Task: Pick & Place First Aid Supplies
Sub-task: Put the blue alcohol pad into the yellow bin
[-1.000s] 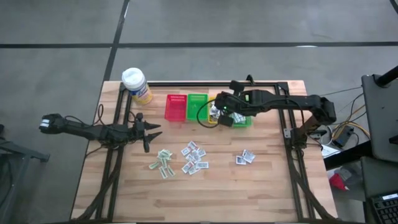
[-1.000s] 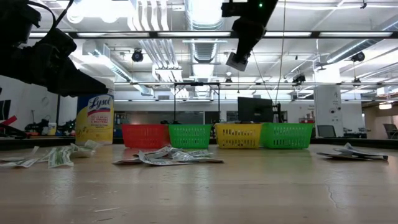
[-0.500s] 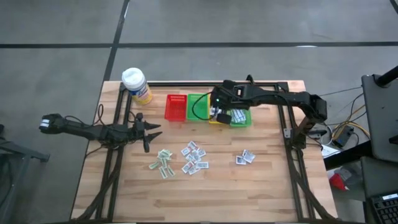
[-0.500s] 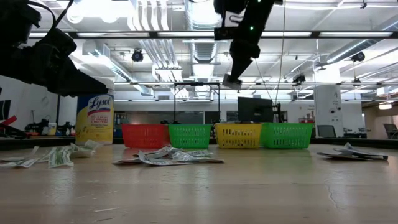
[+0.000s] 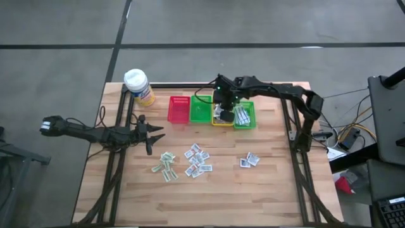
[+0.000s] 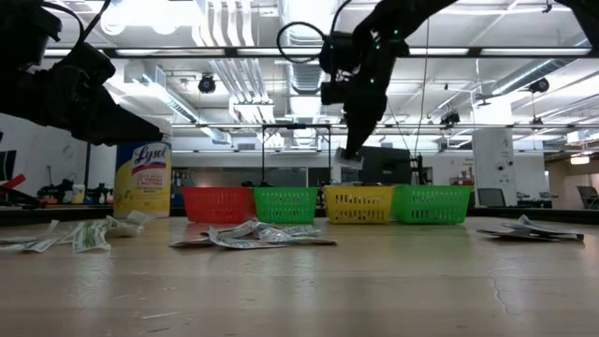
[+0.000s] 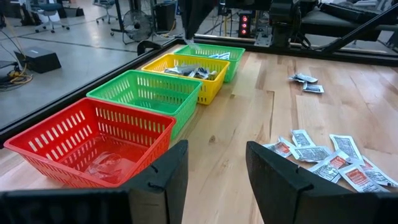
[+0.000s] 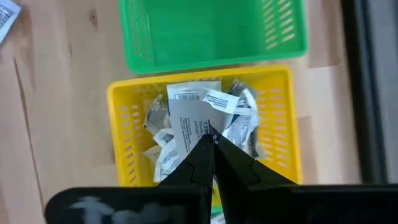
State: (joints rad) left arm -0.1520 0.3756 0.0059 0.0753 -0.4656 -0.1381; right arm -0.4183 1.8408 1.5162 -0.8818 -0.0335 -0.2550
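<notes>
Jaws: right gripper is pinching a white paper packet between closed fingers above the yellow basket, upper centre of the high view; left gripper is hanging with fingers parted at table's left.
Baskets: yellow lattice plastic one is holding crumpled packets; red basket is holding a clear wrapper.
Table: flat printed packets are lying scattered on wooden planks, centre frame.

Right tool pinched closed, pointing downward; left tool parted, level.
</notes>
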